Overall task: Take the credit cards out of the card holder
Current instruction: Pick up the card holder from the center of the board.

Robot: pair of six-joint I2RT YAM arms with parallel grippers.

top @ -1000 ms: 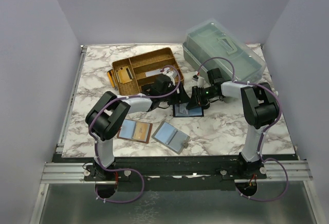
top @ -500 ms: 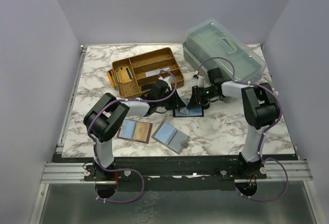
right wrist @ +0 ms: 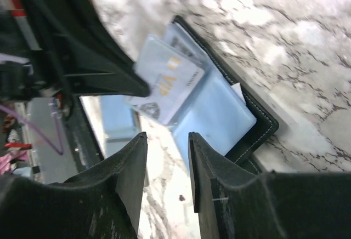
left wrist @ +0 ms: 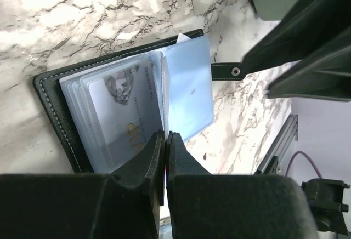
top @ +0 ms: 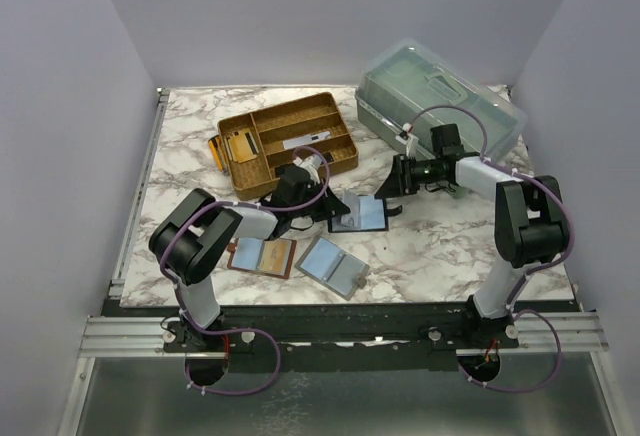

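Note:
The black card holder (top: 366, 214) lies open on the marble table, its blue-grey pockets up (left wrist: 189, 85). My left gripper (top: 335, 208) is at its left edge, jaws pressed together (left wrist: 164, 136) on the edge of one of its clear plastic sleeve pages. In the right wrist view that page stands up from the holder (right wrist: 263, 124) at an angle, with the left finger on it. More sleeve pages are fanned behind it. My right gripper (top: 388, 184) hangs just right of the holder, jaws apart (right wrist: 167, 140) with nothing between them.
A brown compartment tray (top: 290, 136) with gold cards stands behind the left arm. A clear-lidded box (top: 440, 96) is at the back right. A brown holder (top: 262, 254) and a grey holder (top: 333, 266) lie open near the front edge.
My left gripper closed onto a raised sleeve page of the holder. My right gripper opened, let go of the holder and drew back to the right. The holder now lies flat.

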